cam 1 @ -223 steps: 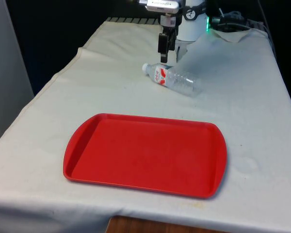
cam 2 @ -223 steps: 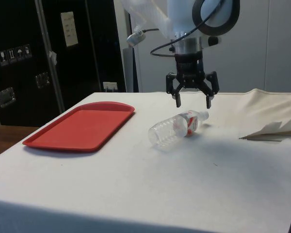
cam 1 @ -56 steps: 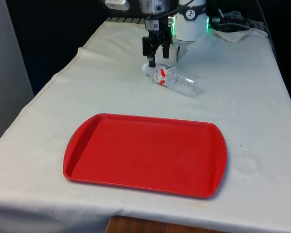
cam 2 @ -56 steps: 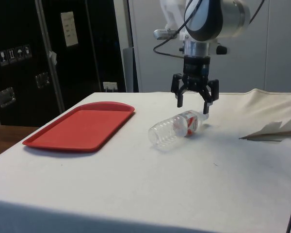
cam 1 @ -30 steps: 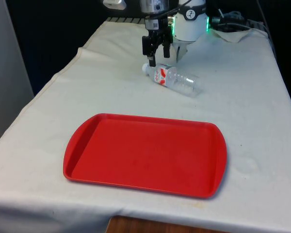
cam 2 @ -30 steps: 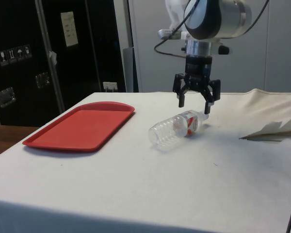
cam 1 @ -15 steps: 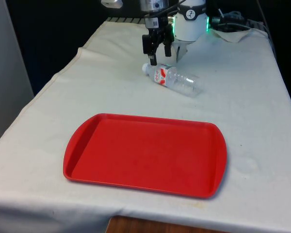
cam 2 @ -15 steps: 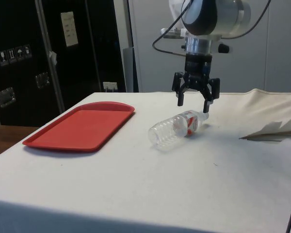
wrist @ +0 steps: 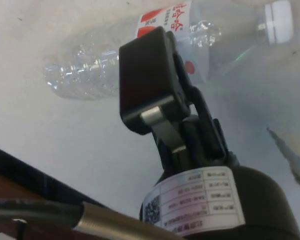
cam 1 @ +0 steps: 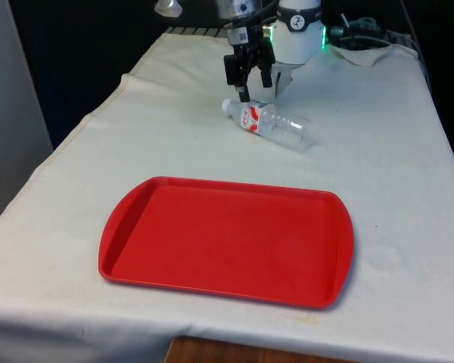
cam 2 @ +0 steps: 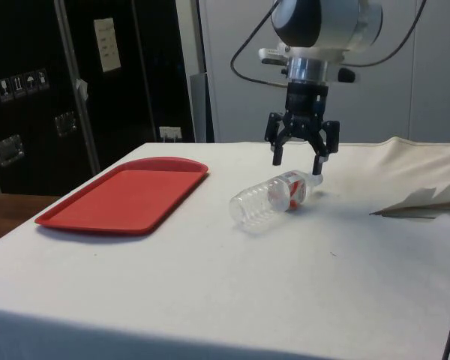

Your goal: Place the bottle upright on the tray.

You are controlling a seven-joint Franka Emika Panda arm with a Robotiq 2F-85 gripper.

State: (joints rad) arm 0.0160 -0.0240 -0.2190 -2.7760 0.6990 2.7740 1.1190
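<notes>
A clear plastic bottle with a red-and-white label and a white cap lies on its side on the white cloth, beyond the far edge of the red tray. My gripper hangs open just above the bottle's cap end, touching nothing. From the side, the gripper straddles the neck of the bottle from above, with the tray further left. In the wrist view a black finger sits in front of the lying bottle.
Crumpled white paper lies on the cloth on the far side of the bottle from the tray. A folded bit of white cloth sits by the robot's base. A strip of white cloth separates bottle and tray.
The gripper has turned slightly above the bottle's neck, staying open. The bottle and the tray have not moved.
</notes>
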